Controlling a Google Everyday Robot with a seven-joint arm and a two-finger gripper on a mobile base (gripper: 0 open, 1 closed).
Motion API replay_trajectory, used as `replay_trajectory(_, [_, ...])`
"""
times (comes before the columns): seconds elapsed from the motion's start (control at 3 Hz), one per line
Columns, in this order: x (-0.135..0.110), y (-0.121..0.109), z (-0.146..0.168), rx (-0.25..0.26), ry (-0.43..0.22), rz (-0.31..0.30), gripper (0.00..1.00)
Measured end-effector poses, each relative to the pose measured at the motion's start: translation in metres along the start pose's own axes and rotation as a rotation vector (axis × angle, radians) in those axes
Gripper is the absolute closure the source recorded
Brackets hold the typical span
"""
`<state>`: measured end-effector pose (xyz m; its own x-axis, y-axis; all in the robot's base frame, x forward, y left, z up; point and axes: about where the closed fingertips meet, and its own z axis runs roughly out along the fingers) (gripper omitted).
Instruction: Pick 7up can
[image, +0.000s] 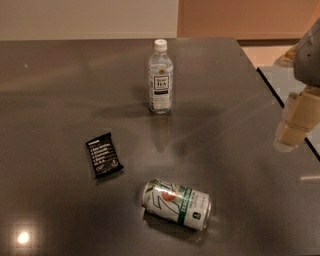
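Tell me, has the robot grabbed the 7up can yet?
Not yet. Nothing looks done: the 7up can lies on its side on the table, near the front, untouched. In hand: the tool hangs at the right edge, well apart from the can. Left: reach over, grip the can and lift it.

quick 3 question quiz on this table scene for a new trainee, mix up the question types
1. True or false: the 7up can lies on its side on the table.
2. Which item sits farthest back? A) black snack bar B) clear bottle C) the can
3. Fill in: the end effector hangs at the picture's ____ edge, apart from every item.

Key: 1 true; 2 B; 3 right.
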<state>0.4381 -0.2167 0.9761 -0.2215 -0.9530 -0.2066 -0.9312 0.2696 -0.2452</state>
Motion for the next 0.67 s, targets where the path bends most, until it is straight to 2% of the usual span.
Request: replay_trajectory(0.67, [-0.0049,0.0030,-0.0010,0.001,0.005,-0.022,0.00])
